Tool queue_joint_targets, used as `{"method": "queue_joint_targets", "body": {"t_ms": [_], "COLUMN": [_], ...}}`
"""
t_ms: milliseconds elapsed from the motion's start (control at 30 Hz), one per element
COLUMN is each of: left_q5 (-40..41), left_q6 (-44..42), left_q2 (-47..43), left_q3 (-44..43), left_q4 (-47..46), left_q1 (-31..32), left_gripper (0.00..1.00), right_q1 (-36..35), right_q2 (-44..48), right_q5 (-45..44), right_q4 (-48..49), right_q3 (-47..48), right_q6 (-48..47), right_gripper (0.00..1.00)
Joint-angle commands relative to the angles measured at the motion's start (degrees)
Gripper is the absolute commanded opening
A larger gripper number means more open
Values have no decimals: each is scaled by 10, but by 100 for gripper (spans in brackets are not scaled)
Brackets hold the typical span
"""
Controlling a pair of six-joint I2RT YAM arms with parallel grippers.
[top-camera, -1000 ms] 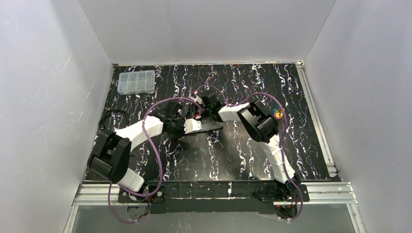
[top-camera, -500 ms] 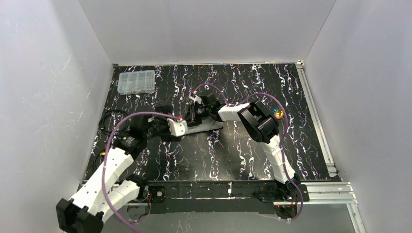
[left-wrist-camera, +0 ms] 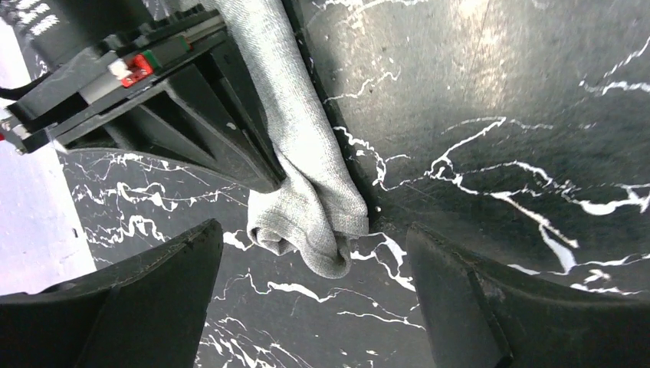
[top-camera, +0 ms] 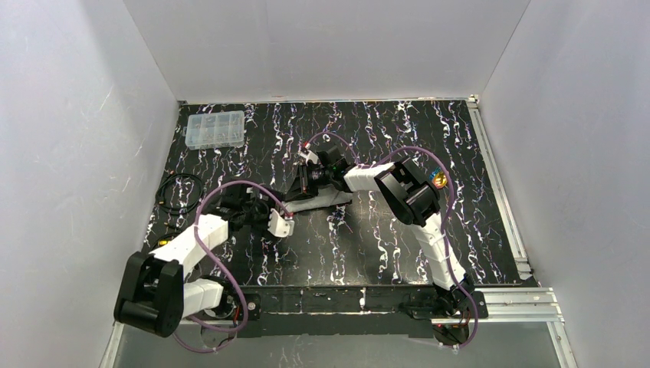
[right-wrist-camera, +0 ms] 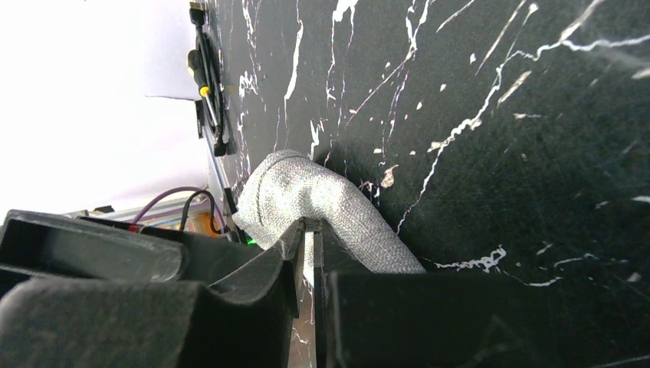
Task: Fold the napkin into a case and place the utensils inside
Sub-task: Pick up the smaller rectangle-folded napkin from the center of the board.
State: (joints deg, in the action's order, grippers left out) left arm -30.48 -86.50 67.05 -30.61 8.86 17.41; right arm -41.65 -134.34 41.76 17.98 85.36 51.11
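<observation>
Between the tips of the spread left pincer lies the bunched napkin, pinched by the right pincer

Black desk with white marble veining, enclosed by plain white walls at the back and both sides. A clear plastic compartment box lies flat at the far left corner; its contents are too small to make out. A coiled black cable rests near the left edge, well apart from the box. An aluminium rail borders the right side.
</observation>
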Motion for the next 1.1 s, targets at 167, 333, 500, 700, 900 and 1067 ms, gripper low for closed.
{"method": "queue_joint_targets", "body": {"t_ms": [167,333,500,700,900,1067], "left_q5": [-31,-22,-30,-14,-21,-31], "left_q6": [-211,-286,-308,-333,-303,-226], "left_q2": [75,124,143,180,184,152], "left_q3": [8,2,14,27,24,10], "left_q4": [-19,-22,-34,-84,-126,-132], "left_q1": [-23,-37,-39,-39,-35,-25], "left_gripper": [77,71,69,49,6,0], "right_q1": [9,13,15,17,17,22], "right_q2": [-34,-42,-46,-44,-43,-19], "right_q5": [-2,6,12,14,11,-1], "right_q4": [-19,-23,-22,-19,-15,-32], "right_q3": [-6,0,1,-5,-17,-17], "right_q6": [13,14,18,19,20,-2], "right_gripper": [19,19,19,19,19,20]}}
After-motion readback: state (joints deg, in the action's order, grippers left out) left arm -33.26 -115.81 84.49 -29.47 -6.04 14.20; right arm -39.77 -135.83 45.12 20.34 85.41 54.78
